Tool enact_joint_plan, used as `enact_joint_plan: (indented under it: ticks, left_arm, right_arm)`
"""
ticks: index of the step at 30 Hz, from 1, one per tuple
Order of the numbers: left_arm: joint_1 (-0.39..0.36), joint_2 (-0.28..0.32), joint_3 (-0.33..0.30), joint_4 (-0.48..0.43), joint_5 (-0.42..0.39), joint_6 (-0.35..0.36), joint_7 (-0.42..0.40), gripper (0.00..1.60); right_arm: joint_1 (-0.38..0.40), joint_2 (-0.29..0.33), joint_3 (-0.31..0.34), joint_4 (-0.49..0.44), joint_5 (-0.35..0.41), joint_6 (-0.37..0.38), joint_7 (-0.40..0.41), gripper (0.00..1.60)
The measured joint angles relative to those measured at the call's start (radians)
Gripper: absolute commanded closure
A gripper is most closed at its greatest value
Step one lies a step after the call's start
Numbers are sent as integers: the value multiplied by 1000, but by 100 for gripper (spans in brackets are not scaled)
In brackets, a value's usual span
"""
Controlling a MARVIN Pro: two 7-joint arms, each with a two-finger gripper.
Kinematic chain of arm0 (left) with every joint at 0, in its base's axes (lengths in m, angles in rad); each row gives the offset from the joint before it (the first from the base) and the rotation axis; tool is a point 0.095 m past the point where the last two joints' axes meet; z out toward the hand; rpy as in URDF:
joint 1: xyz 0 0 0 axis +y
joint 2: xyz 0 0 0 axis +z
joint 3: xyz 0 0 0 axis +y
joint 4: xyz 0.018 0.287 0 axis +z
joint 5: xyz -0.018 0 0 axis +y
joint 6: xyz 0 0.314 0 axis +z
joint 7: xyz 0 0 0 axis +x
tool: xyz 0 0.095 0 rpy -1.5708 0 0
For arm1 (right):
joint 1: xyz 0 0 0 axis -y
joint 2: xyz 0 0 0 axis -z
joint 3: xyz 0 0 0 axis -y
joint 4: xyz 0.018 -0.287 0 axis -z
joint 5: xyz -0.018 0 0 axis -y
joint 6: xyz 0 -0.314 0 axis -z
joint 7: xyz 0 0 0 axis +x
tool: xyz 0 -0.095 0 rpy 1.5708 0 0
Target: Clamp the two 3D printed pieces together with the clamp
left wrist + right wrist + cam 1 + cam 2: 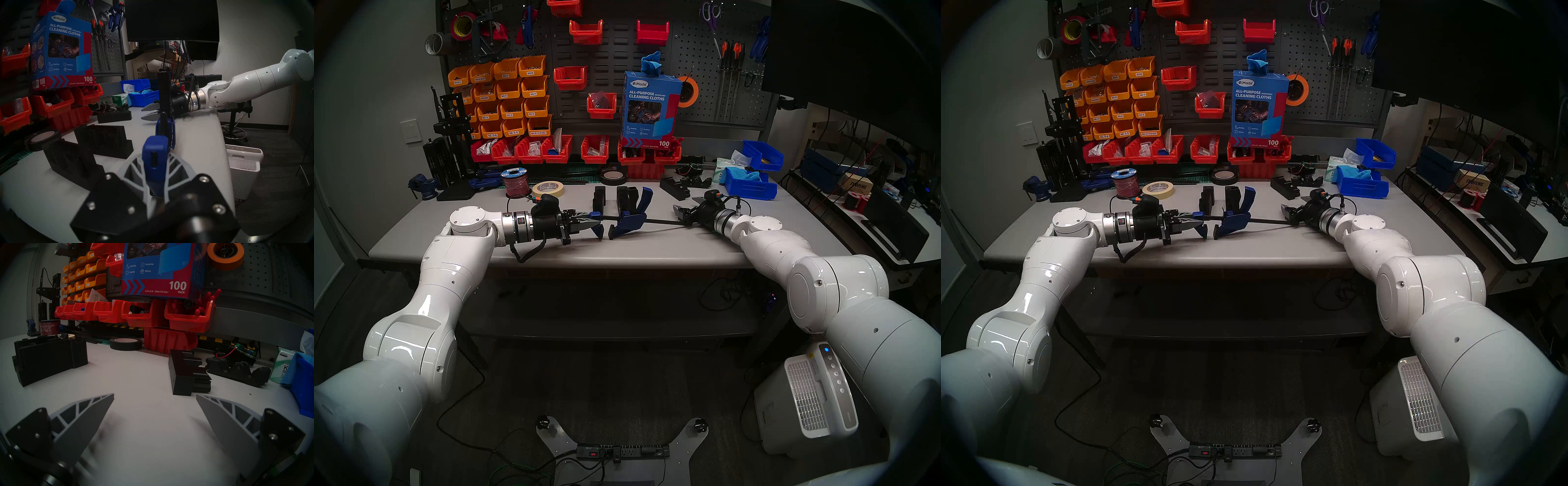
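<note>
The blue clamp [628, 225] hangs just over the grey table [551, 251], in front of the two 3D printed pieces. Its jaws point toward the table's front edge and its trigger handle rises at the back. My left gripper [593, 222] is shut on the blue end jaw [153, 157]. The thin black bar [663, 222] runs right, under my right wrist. The black ribbed pieces [599, 200] [624, 200] stand upright, a small gap between them, also seen in the left wrist view [68, 157] [105, 137]. My right gripper [154, 395] [682, 211] is open, nothing between its fingers.
Larger black angular blocks [185, 373] [678, 188] lie just ahead of my right gripper, with blue bins [751, 185] beyond. Tape rolls [548, 188] [612, 176], a wire spool [515, 183], red bins [595, 149] and a small vise [422, 186] line the back.
</note>
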Motion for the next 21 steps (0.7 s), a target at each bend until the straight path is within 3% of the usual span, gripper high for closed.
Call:
enact_joint_plan:
  ticks: [21]
  left_arm:
    - [6, -1, -5, -5, 1, -6, 5, 160]
  right_arm:
    - [5, -18, -35, -11, -25, -8, -29, 0]
